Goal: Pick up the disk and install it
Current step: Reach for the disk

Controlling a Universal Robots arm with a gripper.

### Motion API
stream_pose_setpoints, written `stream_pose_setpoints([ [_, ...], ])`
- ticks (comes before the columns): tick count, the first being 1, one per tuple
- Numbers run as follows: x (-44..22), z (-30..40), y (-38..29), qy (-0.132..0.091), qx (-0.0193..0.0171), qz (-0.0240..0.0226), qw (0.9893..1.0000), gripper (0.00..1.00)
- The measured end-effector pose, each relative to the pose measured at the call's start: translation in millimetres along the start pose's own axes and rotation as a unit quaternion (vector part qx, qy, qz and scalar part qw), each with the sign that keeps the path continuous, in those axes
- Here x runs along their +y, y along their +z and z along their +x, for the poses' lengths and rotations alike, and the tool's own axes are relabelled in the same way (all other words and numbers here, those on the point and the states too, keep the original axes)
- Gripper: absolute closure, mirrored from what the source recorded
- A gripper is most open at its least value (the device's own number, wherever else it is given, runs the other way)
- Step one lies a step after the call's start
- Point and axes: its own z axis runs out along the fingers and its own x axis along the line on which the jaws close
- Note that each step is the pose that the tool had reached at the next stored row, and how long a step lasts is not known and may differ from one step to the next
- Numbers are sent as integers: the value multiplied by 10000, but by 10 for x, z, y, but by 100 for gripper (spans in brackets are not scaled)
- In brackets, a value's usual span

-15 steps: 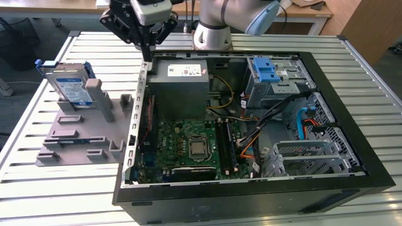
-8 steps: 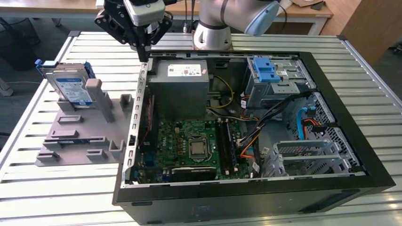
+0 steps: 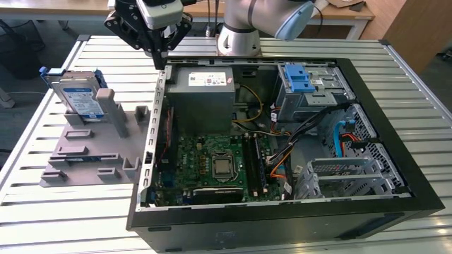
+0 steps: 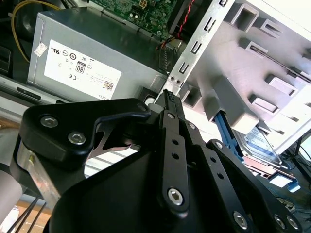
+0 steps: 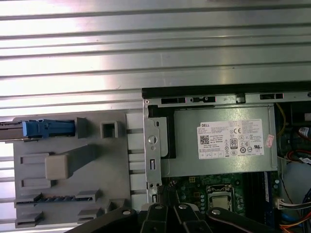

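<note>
An open computer case (image 3: 395, 159) lies on the slatted metal tabletop (image 3: 71, 222), showing its motherboard (image 3: 211, 159), a grey power supply (image 3: 205, 98) in the far corner and a drive cage with a blue latch (image 3: 300, 79) toward the exterior view's right. A grey moulded holder (image 3: 84, 159) sits just beside the case wall, on the exterior view's left.

The arm rises from the far edge of the tabletop and bends toward the exterior view's left. Its pincer (image 3: 158, 55) points straight down over the far-left corner of the case, above the metal wall between the holder and the power supply. The pincer is clenched on nothing, its fingertips (image 4: 168, 94) pressed together.

The disk (image 3: 78, 98) stands on end in the holder's far part, well apart from the pincer. Its long axis is roughly upright, and its labelled face is turned toward the near side.
</note>
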Motion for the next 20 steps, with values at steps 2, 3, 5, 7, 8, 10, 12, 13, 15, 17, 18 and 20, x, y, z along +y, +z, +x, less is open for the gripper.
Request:
stream_pose_setpoints([
  [2,0,2,0,0,0,0,10000,89],
  [3,0,4,0,0,0,0,10000,89],
  [5,-1,9,0,0,0,0,10000,89],
  [7,-1,12,0,0,0,0,10000,89],
  [8,-1,14,0,0,0,0,10000,89],
  [10,-1,18,0,0,0,0,10000,89],
  [12,-2,21,0,0,0,0,10000,89],
  [13,-2,23,0,0,0,0,10000,89],
  [15,-2,28,0,0,0,0,10000,89],
  [17,-2,33,0,0,0,0,10000,89],
  [18,-3,35,-1,0,0,0,10000,89],
  [20,-3,41,-1,0,0,0,10000,89],
])
